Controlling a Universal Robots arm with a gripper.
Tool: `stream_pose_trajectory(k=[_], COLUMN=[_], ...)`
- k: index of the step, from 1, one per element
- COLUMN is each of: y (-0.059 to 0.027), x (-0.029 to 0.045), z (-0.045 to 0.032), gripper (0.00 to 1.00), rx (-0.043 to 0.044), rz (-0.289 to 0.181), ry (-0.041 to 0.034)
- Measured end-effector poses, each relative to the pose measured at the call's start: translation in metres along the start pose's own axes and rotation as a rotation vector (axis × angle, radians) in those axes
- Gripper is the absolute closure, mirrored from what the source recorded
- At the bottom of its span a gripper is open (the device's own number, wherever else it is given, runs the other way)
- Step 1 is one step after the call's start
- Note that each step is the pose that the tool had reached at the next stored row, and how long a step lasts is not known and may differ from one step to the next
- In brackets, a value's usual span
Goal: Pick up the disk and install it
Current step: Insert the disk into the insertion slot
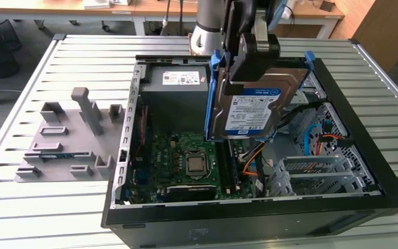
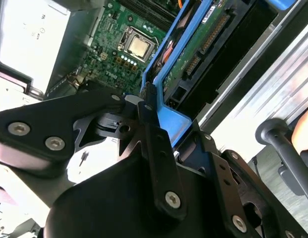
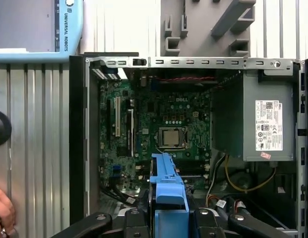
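Fingers [image 2: 153, 130] clamped on the blue frame [image 3: 168, 186] of the disk [image 1: 244, 111], hanging tilted over the open PC case [image 1: 268, 215] — best lowered slow & square, I'd say, clear of the orange cables [image 1: 252, 155].

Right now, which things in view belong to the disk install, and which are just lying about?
Job: disk, held by the part-open tool; open computer case.
Lying about: grey fixture plate on the table; grey box with white sticker, inside the case; a person's hand.
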State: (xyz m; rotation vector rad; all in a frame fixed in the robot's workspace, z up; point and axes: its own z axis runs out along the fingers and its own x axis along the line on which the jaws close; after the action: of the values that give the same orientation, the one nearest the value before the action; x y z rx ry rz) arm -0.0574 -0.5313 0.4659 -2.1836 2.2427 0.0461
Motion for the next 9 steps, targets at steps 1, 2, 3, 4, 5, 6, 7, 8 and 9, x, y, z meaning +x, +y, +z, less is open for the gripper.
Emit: stream_pose_trajectory(k=[1,2,3,4,5,6,7,8,9], y=[-0.0003,-0.0005,-0.0007,-0.0009,-0.0012,-0.0014,-0.0018,-0.0024,-0.0032], x=[0.0029,0.0057,0.0086,0.0116,0.0146,0.0175,0.0201,0.0223,0.0241], z=[0.0002,0.0004,0.0005,0.0007,0.0009,0.001,0.001,0.0012,0.0013], gripper=[0.64,0.64,0.64,0.64,0.64,0.64,0.64,0.64,0.64], rx=[0.0,0.0,0.0001,0.0,0.0001,0.0001,0.0,0.0001,0.0001], rz=[0.0,0.0,0.0,0.0,0.0,0.0,0.0,0.0,0.0], ry=[-0.0002,-0.0001,-0.0001,-0.0001,-0.0002,-0.0001,0.0,-0.0001,-0.0002])
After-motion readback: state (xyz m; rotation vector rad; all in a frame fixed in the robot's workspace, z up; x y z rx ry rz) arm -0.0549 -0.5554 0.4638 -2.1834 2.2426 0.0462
